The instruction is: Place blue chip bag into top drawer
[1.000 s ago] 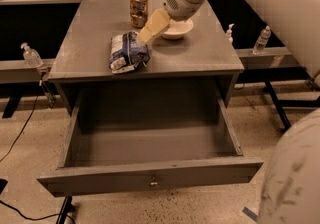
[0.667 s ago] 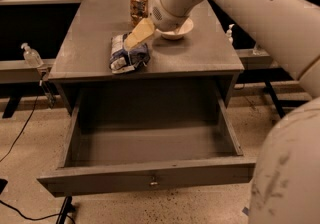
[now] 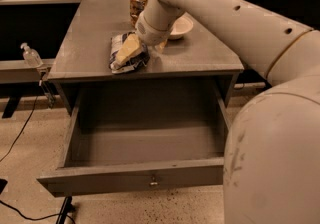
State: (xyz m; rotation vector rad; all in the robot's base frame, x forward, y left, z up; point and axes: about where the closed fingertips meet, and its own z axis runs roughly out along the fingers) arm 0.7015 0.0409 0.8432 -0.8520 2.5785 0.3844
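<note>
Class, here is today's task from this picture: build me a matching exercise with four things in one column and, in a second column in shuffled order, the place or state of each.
Column A
1. blue chip bag
2. top drawer
3. drink can
4. gripper

Column B
a. standing upright at the back of the cabinet top
b. right at the bag, on its upper side
c. open, its front panel nearest the camera
d. lying near the cabinet top's front edge

Pairs: 1-d, 2-c, 3-a, 4-b
</note>
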